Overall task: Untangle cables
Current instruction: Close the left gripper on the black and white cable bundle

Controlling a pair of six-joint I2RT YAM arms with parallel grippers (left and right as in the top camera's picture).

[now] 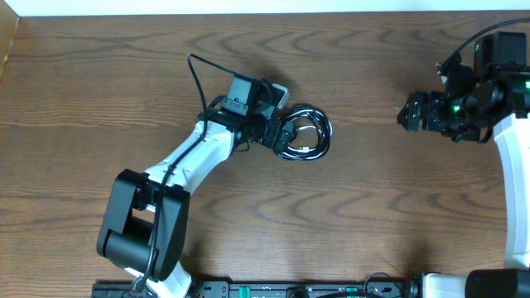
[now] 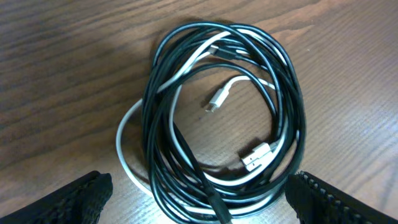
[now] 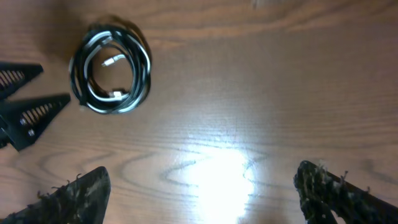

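Note:
The cables [image 1: 303, 134] lie in one coiled bundle on the wood table: black cords wound together with a white one. In the left wrist view the bundle [image 2: 224, 112] fills the frame, with white plug ends inside the loop. My left gripper [image 1: 280, 132] is open at the bundle's left edge; its fingertips [image 2: 202, 202] hover above the near side of the coil without closing on it. My right gripper [image 1: 407, 112] is open and empty, far to the right of the bundle. In the right wrist view [image 3: 202, 193] the bundle [image 3: 112, 68] sits far off at upper left.
The wood table [image 1: 373, 207] stretches around the bundle. The left arm [image 1: 190, 157] runs from its base at the lower left. The right arm [image 1: 513, 149] stands along the right edge. The left gripper's fingers [image 3: 28, 102] show in the right wrist view.

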